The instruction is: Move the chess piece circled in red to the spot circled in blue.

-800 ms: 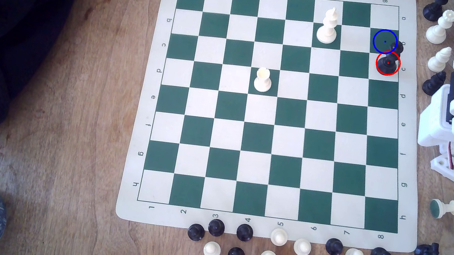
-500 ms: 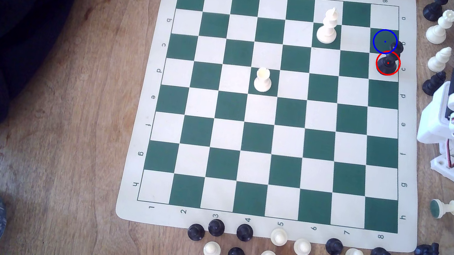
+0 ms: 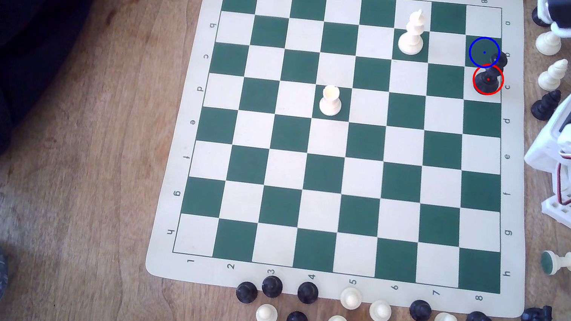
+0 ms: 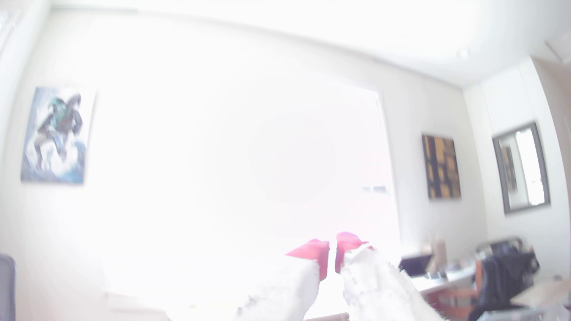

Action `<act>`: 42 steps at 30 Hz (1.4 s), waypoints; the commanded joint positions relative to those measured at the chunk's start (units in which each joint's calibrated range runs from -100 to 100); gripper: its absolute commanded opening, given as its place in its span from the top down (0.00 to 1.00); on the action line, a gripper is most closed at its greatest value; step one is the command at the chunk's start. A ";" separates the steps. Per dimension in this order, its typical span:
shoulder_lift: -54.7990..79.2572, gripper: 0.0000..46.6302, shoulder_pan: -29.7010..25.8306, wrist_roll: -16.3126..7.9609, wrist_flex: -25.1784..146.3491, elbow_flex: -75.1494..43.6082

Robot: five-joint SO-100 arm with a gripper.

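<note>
Black piece [image 3: 491, 76] crowding blue-ringed square [image 3: 481, 48]

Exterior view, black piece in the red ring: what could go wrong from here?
1. The tall black plastic chess piece stands at the mat's edge beside the dark green square ringed in blue; its leaning top overlaps that ring, so depth may be misjudged.
2. Loose pieces crowd the table by the arm, such as a black ridged piece; a descending arm could topple them.
3. The red-tipped gripper, nearly closed, faces a glare-washed room, giving no sight of the board.
</note>
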 commanded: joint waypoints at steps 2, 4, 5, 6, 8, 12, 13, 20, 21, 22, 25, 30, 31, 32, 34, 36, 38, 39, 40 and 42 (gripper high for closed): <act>-0.12 0.96 6.60 -0.24 25.55 -9.96; -0.29 1.00 8.40 -0.59 32.67 -11.05; -0.46 1.00 9.33 -0.63 37.26 -11.86; -0.80 1.00 10.43 -0.63 46.59 -14.04; -0.71 1.00 10.51 -0.63 52.57 -14.94; 5.48 1.00 13.09 -1.17 66.50 -17.94; 7.01 0.99 14.18 -1.32 68.13 -18.30; 23.31 0.87 13.56 -5.52 83.61 -35.25; 24.84 0.85 13.71 -5.62 84.27 -36.43; 26.28 0.83 14.26 -5.42 84.92 -37.16; 31.80 0.78 15.36 -4.88 87.46 -38.52; 40.71 0.71 15.04 -4.79 87.46 -37.61; 41.99 0.71 14.97 -4.79 87.14 -37.61; 43.18 0.70 14.89 -4.79 86.89 -37.61; 45.21 0.70 14.81 -4.79 86.56 -37.61; 47.25 0.70 14.81 -4.79 86.15 -37.61; 49.97 0.69 14.73 -4.59 85.58 -37.07; 50.90 0.69 14.73 -4.54 85.09 -36.79; 51.83 0.69 14.97 -4.49 84.19 -36.34; 53.28 0.68 15.83 -4.40 81.81 -34.89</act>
